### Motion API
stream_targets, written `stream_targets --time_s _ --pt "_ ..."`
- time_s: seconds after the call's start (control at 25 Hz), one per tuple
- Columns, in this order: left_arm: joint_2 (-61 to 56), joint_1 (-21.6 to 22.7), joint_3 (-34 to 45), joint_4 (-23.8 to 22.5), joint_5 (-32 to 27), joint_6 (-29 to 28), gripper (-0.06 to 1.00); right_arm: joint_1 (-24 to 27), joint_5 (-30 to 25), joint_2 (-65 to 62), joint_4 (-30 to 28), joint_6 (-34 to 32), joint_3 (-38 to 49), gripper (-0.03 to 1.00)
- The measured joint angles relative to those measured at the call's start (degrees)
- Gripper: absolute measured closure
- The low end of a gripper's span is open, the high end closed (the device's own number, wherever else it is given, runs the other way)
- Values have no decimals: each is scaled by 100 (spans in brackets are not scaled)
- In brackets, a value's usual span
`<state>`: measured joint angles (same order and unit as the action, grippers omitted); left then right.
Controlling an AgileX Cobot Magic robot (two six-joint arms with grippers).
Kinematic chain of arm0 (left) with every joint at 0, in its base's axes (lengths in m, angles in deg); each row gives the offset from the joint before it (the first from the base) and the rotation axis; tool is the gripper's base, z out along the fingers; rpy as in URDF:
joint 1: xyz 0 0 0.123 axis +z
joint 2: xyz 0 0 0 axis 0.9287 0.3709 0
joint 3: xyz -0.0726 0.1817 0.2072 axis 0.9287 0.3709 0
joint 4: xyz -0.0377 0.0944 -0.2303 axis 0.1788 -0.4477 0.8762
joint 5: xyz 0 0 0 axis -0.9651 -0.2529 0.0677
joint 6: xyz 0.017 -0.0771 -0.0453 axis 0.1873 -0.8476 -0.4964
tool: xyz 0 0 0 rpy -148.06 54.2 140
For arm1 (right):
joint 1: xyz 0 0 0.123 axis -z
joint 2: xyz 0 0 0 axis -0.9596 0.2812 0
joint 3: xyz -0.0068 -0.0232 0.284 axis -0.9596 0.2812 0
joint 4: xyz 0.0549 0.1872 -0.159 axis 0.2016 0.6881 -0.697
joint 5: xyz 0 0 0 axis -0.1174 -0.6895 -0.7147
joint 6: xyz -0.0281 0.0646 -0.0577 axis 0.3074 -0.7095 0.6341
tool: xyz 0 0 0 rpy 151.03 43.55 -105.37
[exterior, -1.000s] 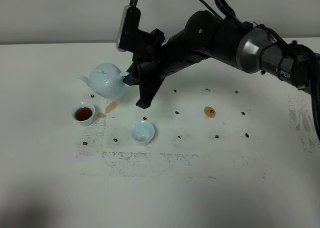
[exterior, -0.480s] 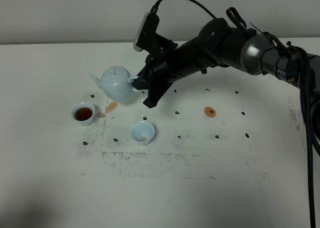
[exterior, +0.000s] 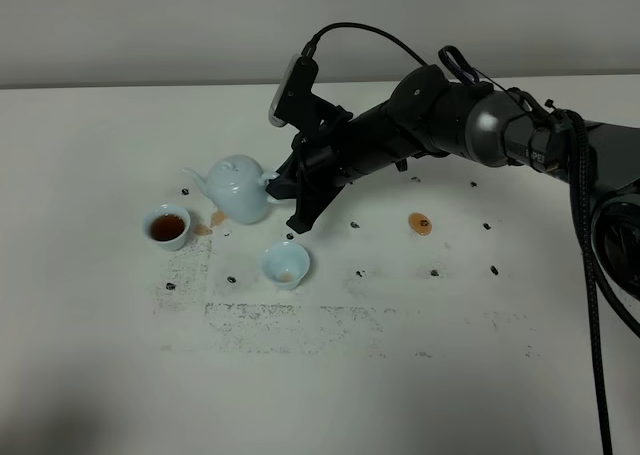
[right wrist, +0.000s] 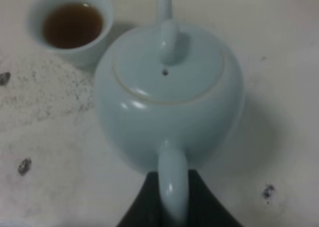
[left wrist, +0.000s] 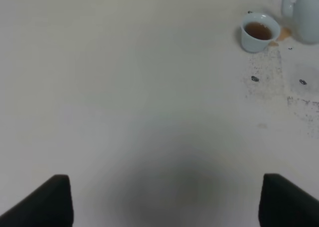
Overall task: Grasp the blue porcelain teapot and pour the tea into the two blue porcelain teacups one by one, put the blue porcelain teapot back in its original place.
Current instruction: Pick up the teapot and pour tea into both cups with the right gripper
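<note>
The blue porcelain teapot [exterior: 238, 188] is upright left of centre, spout to the left, with my right gripper [exterior: 273, 181] shut on its loop handle. In the right wrist view the teapot [right wrist: 169, 92] fills the frame, and the dark fingers [right wrist: 209, 209] of the right gripper [right wrist: 173, 189] clamp the handle. I cannot tell whether it rests on the table. One teacup [exterior: 167, 226] [right wrist: 72, 25] holds dark tea just left of the pot. The other teacup [exterior: 286, 264] stands in front of it with a faint tint inside. My left gripper [left wrist: 169, 202] is open over bare table, with the filled teacup [left wrist: 259, 31] and the teapot [left wrist: 305, 15] far off.
A brown tea puddle [exterior: 420, 223] lies right of centre, and a smaller spill [exterior: 218, 218] sits between pot and filled cup. Small dark specks and grey scuff marks [exterior: 350, 320] dot the white table [exterior: 100, 355]. The right arm [exterior: 450, 125] stretches in from the right.
The right gripper has carried the teapot rightward and down, away from the filled cup. The pot has come lower toward the table and stands level. Both cups stayed put.
</note>
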<state>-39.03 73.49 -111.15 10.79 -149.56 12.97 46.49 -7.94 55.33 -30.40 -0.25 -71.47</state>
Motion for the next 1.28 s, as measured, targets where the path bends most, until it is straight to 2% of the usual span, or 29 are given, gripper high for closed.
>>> stream_targets --time_s 0.24,0.52,0.84,1.04,1.28 --pt "0 0 0 0 0 0 22 0 -70 -121 6 7 0 93" --pt "0 0 0 0 0 0 22 160 -689 -749 134 -31 82 93" --pt "0 0 0 0 0 0 22 636 -727 -1627 136 -19 1268 93" --pt "0 0 0 0 0 0 22 945 -555 -2216 607 341 2142 93" --pt "0 0 0 0 0 0 22 1309 -530 -2800 786 352 3013 93"
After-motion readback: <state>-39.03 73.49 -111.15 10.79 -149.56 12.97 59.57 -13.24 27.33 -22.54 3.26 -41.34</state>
